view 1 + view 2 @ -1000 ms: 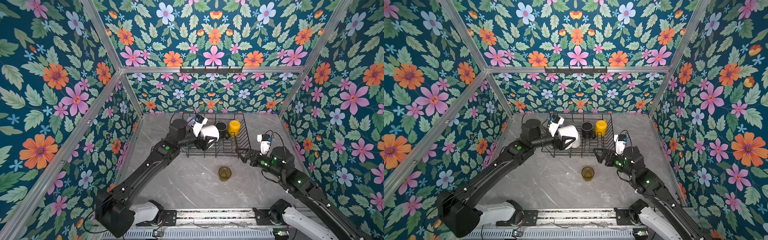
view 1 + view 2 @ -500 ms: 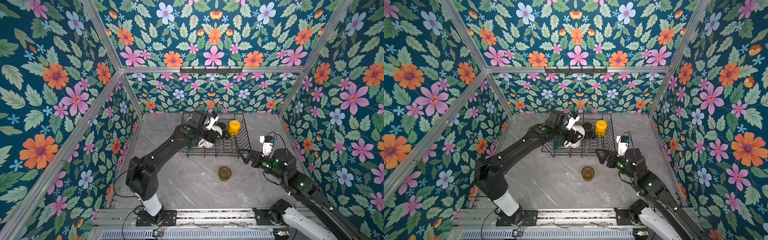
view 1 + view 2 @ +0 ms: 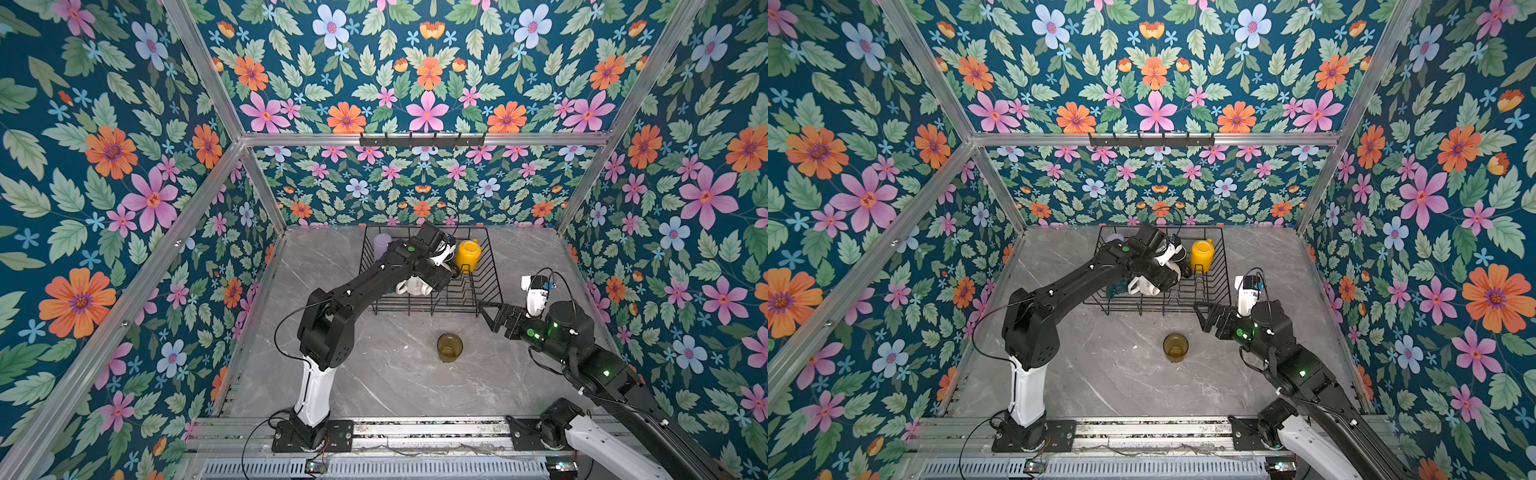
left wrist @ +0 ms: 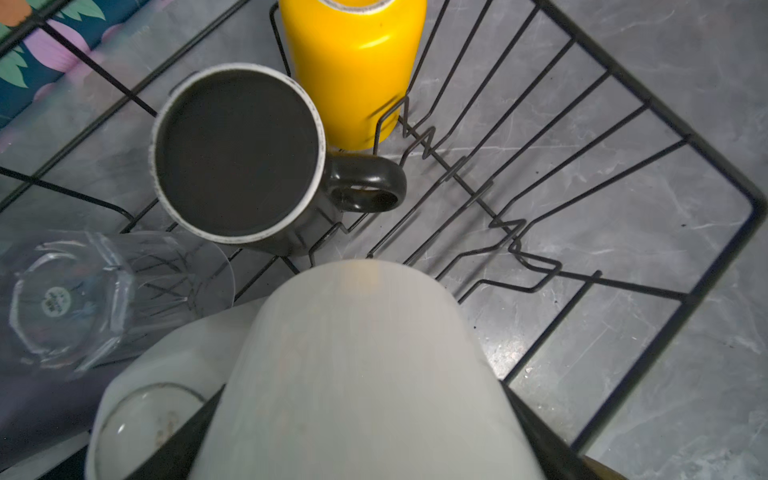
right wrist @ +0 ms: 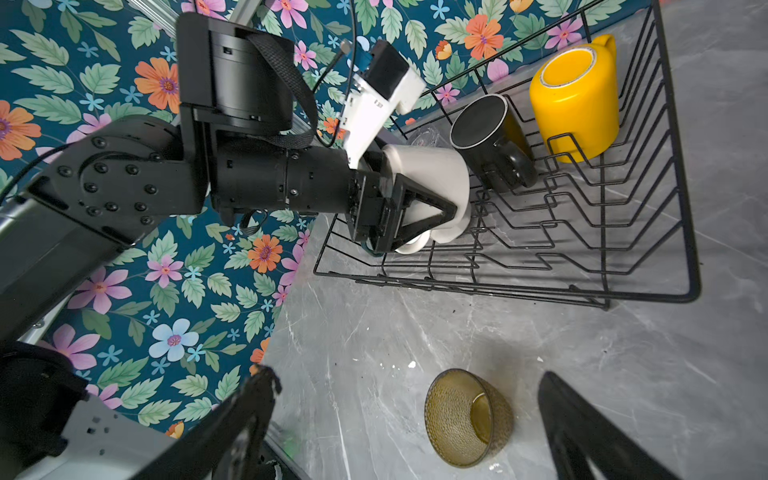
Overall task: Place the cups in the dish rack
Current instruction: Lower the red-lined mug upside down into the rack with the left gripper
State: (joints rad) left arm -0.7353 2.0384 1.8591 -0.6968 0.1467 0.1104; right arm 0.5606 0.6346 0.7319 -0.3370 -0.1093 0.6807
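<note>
Black left arm [image 3: 365,282] extended into dish rack [image 4: 648,103], left claw [image 5: 446,191] gripping white mug [image 4: 365,353], right claw [image 5: 407,376] splayed empty.

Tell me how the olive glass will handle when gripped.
The olive glass looks rigid but probably breakable, so squeeze gently. Its dimpled wall should give the right fingers some purchase. Upright and squat, it seems unlikely to tip.
</note>
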